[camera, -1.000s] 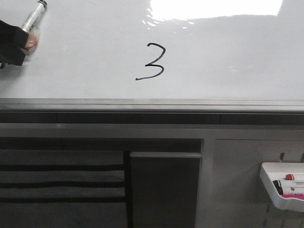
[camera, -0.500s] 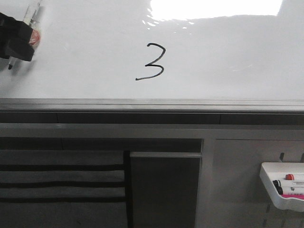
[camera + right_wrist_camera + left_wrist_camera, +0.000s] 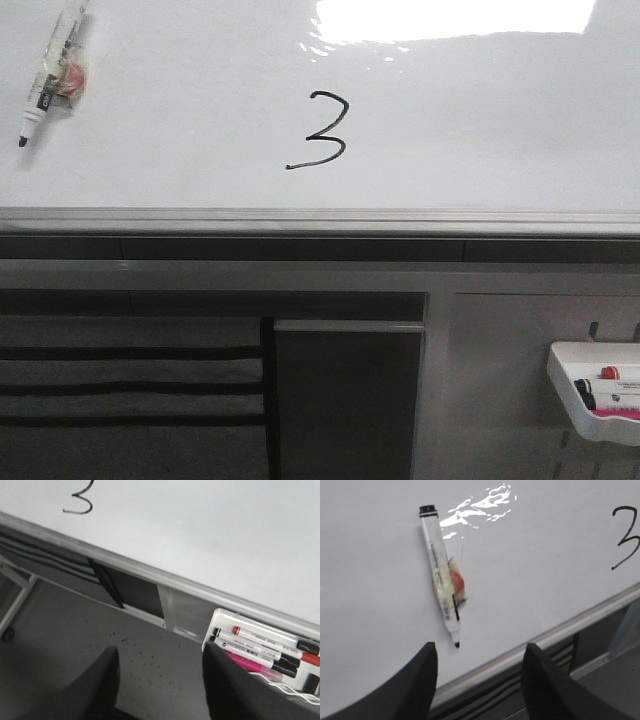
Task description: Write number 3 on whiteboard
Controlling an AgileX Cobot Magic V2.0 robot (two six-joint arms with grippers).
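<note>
Lying flat on the whiteboard, left of the 3, is the marker; the left gripper is hanging spread and empty.

Right claw: both fingers spread wide, nothing between them, hanging over the speckled grey floor. Whiteboard: glossy white, grey edge rail running diagonally. Number 3: black line, on the board near the rail, partly cut off. White tray: just below the rail, holding red, black and pink markers
</note>
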